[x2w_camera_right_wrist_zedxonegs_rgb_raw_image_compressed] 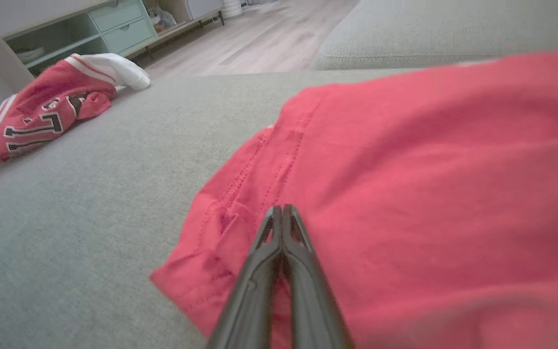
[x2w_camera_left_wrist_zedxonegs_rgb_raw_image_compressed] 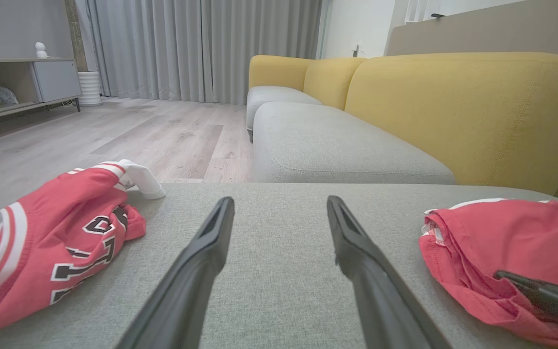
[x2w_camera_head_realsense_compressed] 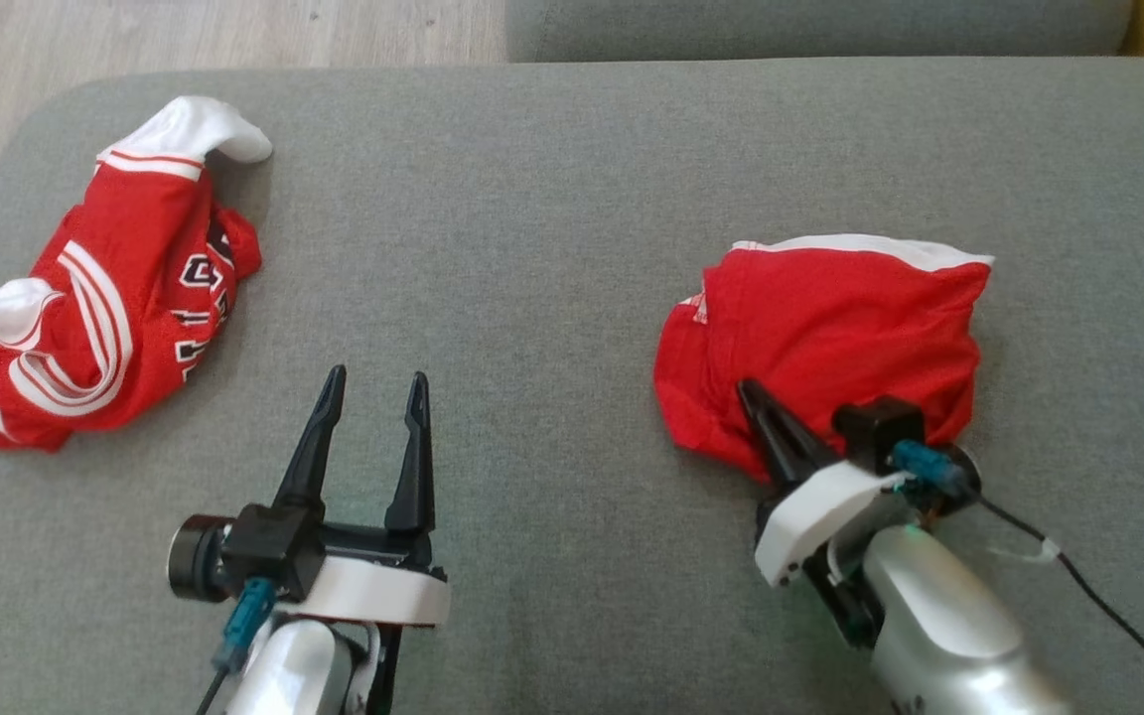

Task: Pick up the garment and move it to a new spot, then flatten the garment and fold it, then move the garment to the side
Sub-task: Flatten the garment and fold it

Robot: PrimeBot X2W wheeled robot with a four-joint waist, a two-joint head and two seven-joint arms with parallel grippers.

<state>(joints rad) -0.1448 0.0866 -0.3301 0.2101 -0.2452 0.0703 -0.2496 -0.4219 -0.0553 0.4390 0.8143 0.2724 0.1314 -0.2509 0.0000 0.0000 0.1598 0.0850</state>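
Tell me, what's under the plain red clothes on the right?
The plain red garment lies on the grey cushion, which shows all around it. The right tool is shut on its near edge. Anything beneath the bunched cloth is covered and can't be seen.

Soft, even daylight lies over the grey cushion (x2w_camera_head_realsense_compressed: 572,199) in our head view. We find no glare on it, only faint shadows under the left gripper (x2w_camera_head_realsense_compressed: 378,375) and along the near hem of the red garment (x2w_camera_head_realsense_compressed: 830,328). The right forearm (x2w_camera_head_realsense_compressed: 939,616), at the cushion's near edge, carries a bright sheen. In our left wrist view the pale wall (x2w_camera_left_wrist_zedxonegs_rgb_raw_image_compressed: 356,24) far beyond the cushion is the brightest area. The cushion's far edge bows with the wide lens, and the fingers (x2w_camera_left_wrist_zedxonegs_rgb_raw_image_compressed: 196,271) go soft toward the camera. In our right wrist view the garment looks washed pinkish and out of focus on the cushion's right side, while the jersey (x2w_camera_right_wrist_zedxonegs_rgb_raw_image_compressed: 41,116) at its far left corner is readable.
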